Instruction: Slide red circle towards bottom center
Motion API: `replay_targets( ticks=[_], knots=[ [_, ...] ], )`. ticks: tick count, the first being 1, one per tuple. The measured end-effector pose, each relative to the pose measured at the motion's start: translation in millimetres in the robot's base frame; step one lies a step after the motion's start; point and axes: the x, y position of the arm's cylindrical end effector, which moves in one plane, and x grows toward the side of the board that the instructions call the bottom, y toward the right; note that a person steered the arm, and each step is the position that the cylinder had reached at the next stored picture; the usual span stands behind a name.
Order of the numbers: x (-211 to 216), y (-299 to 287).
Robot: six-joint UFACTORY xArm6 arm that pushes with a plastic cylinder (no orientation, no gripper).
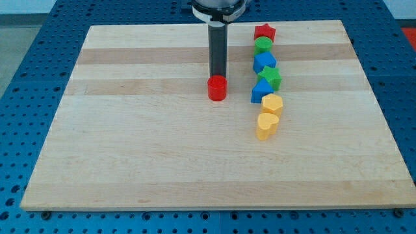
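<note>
The small red circle block, a short plastic cylinder (217, 88), stands on the pale wooden desk (162, 162) a little above the middle of the board, just right of centre. My tip (218, 76), the lower end of the straight dark rod, sits directly behind it on the view's top side, touching or all but touching its rim. That placing looks deliberate: a push from there would drive the block straight toward the view's bottom centre, where the way lies open.

There is no hand on this arm, only the rod, so nothing is gripped.

To the view's right, well apart from the circle, runs a column of blocks:
- red star (264, 31)
- green circle (262, 45)
- blue block (264, 62)
- green star (271, 77)
- blue block (261, 91)
- yellow hexagon-like block (272, 103)
- yellow heart (266, 124)

No writing or brand marks can be read.
</note>
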Motion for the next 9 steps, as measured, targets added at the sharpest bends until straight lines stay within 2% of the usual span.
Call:
replay_targets(
  ticks=[3, 6, 9],
  knots=[
    [11, 0],
    [69, -1],
    [130, -36]
  ],
)
